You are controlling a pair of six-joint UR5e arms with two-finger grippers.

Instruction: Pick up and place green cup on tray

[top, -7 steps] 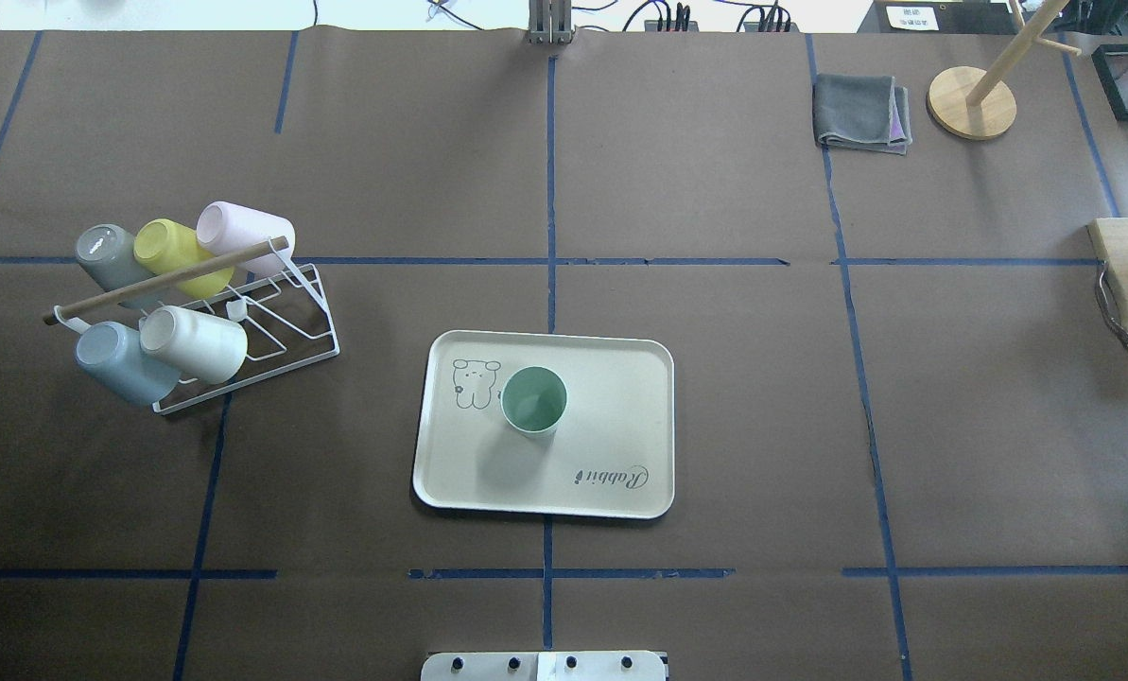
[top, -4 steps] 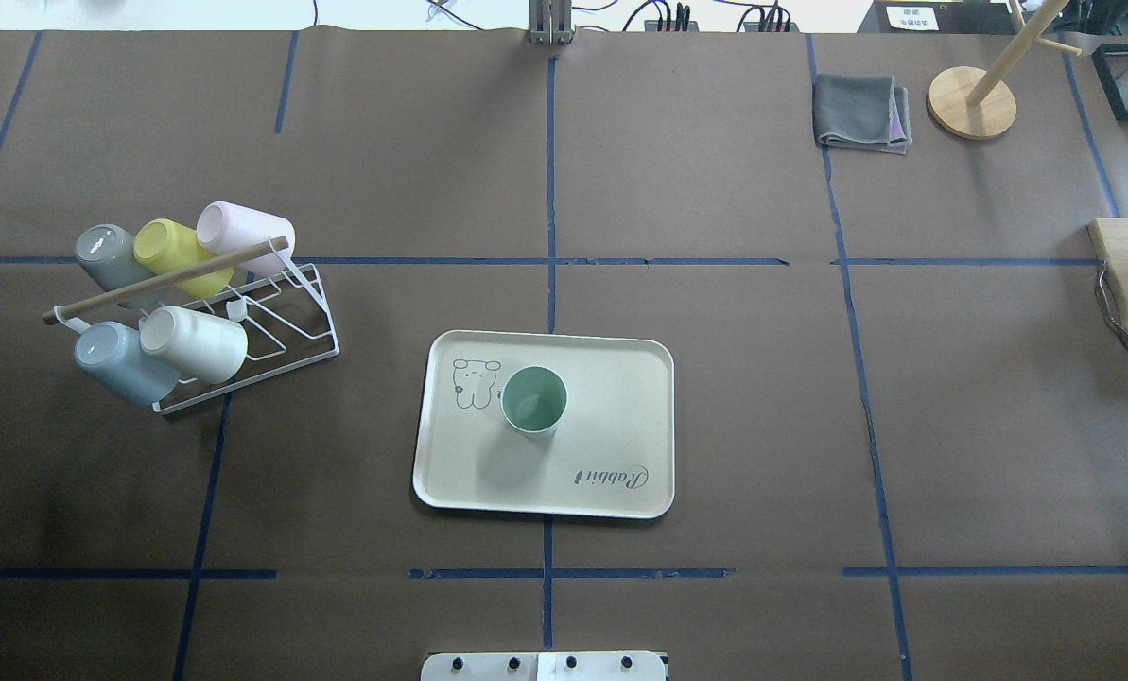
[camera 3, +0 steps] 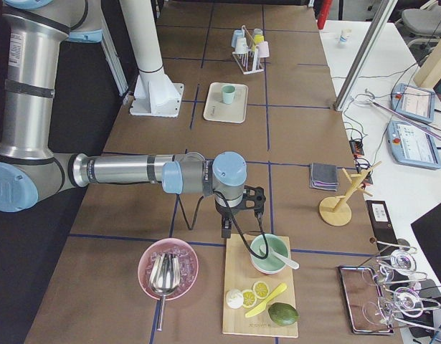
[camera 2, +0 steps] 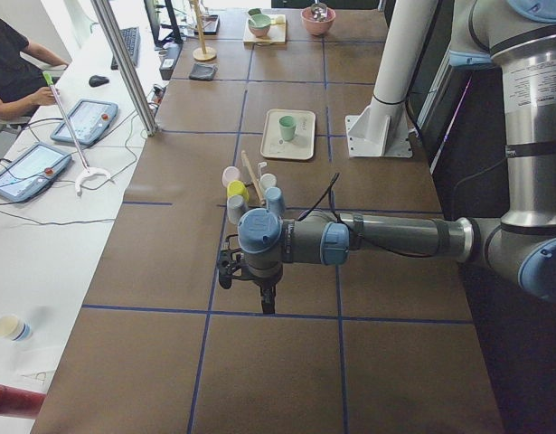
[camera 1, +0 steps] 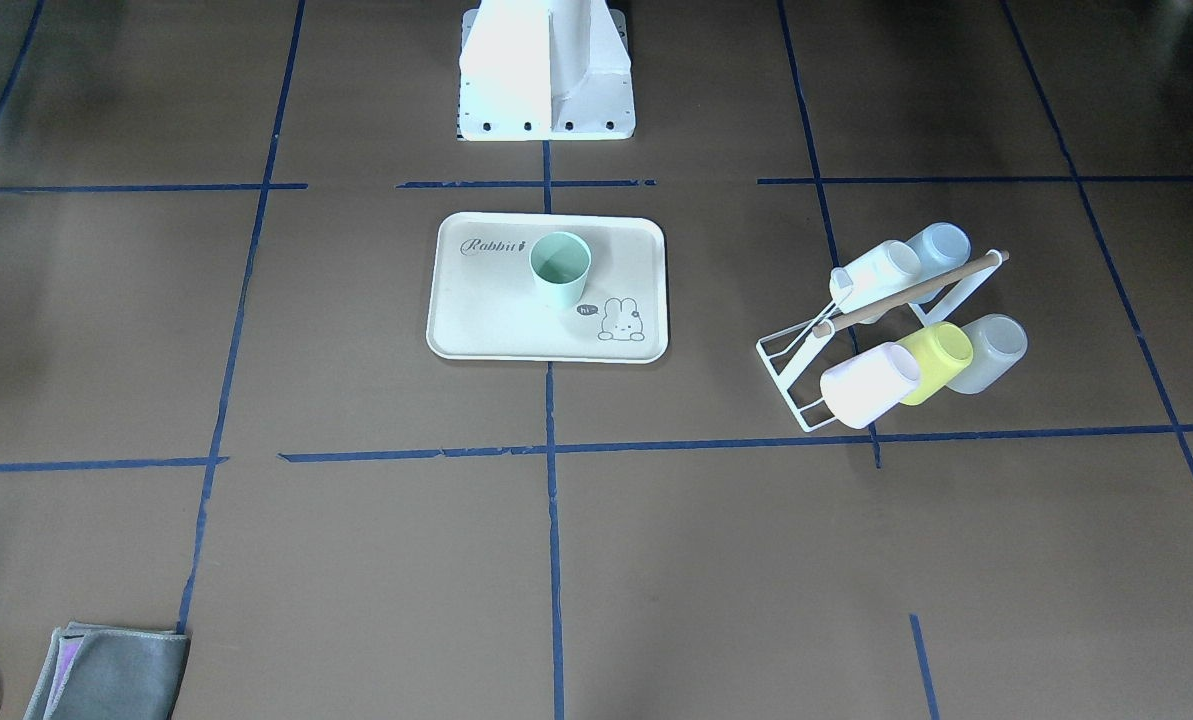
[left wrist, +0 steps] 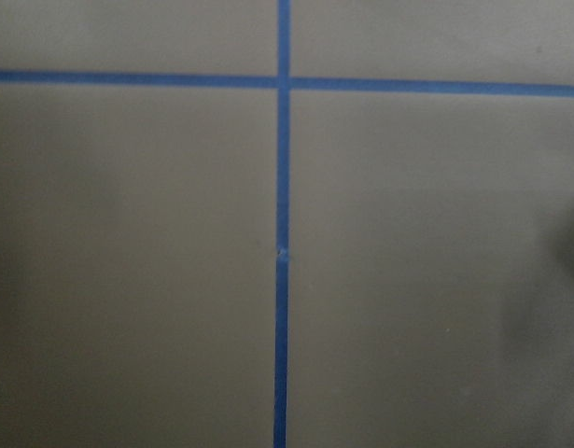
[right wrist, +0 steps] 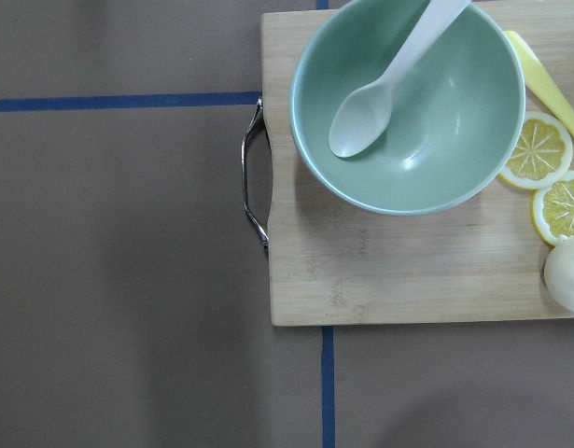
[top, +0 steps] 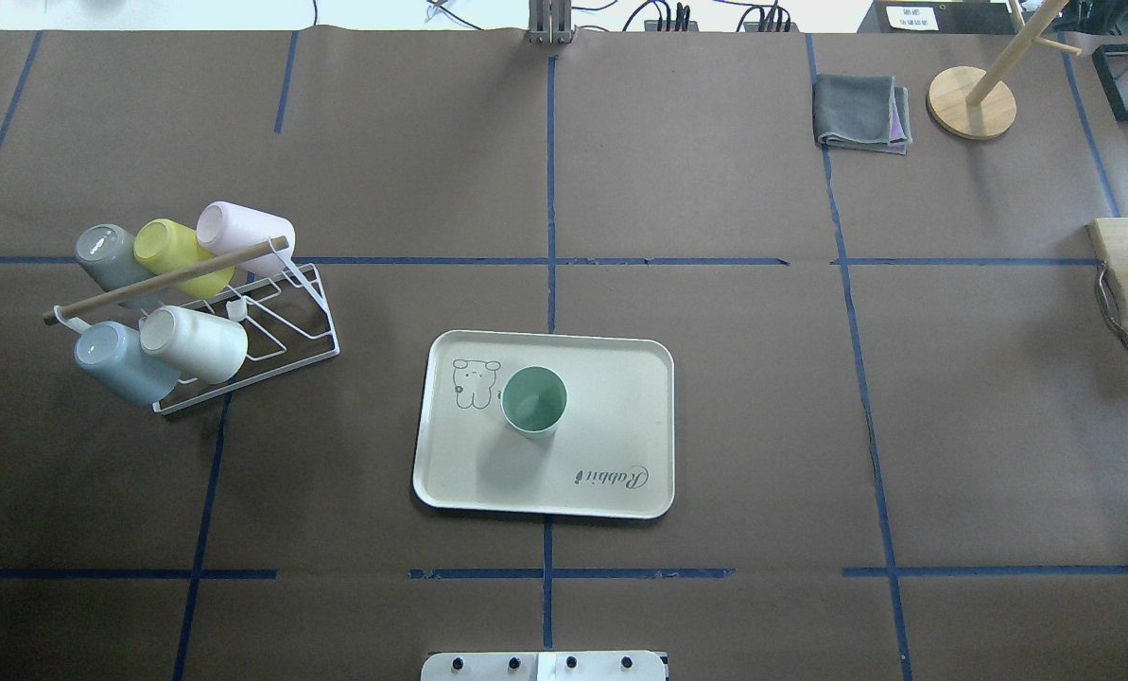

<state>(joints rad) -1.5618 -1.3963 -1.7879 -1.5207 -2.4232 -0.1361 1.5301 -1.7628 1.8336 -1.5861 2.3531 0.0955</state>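
The green cup (top: 533, 400) stands upright on the cream tray (top: 611, 378), next to the bunny drawing, and nothing touches it. It also shows in the front-facing view (camera 1: 559, 268) on the tray (camera 1: 476, 310). My left gripper (camera 2: 250, 285) shows only in the exterior left view, low over bare table far from the tray; it is open. My right gripper (camera 3: 238, 215) shows only in the exterior right view, beside a cutting board; it is open.
A white wire rack (top: 285, 326) with several tipped cups stands left of the tray. A grey cloth (top: 859, 112) and a wooden stand (top: 971, 102) are at the far right. A cutting board (right wrist: 408, 271) carries a green bowl (right wrist: 455, 121) with a spoon, and lemon slices.
A dark part of the left arm at the overhead view's left edge has moved out of view. The cup and tray have not moved.
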